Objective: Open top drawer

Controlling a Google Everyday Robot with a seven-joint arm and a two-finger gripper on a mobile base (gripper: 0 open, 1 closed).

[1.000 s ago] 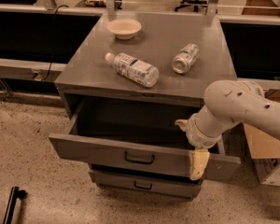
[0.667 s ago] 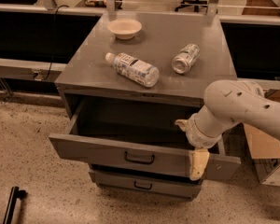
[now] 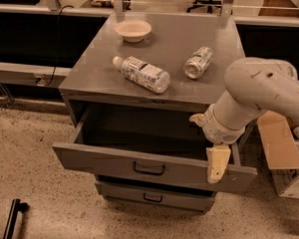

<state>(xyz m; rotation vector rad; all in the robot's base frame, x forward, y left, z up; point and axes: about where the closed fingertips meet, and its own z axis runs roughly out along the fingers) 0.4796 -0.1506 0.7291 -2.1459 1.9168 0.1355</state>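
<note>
Speckled floor (image 3: 25, 153), dark benches (image 3: 25, 39) behind.

I count, on the tabletop (image 3: 179, 36): one bowl (image 3: 133, 30), one bottle (image 3: 142, 74), one can (image 3: 198, 62). Drawer fronts I can see: two, the top drawer (image 3: 114, 163) and a lower drawer (image 3: 154, 196). Cardboard boxes: one (image 3: 279, 143). Gripper (image 3: 217, 166): one, at the top drawer's front edge, right end.
</note>
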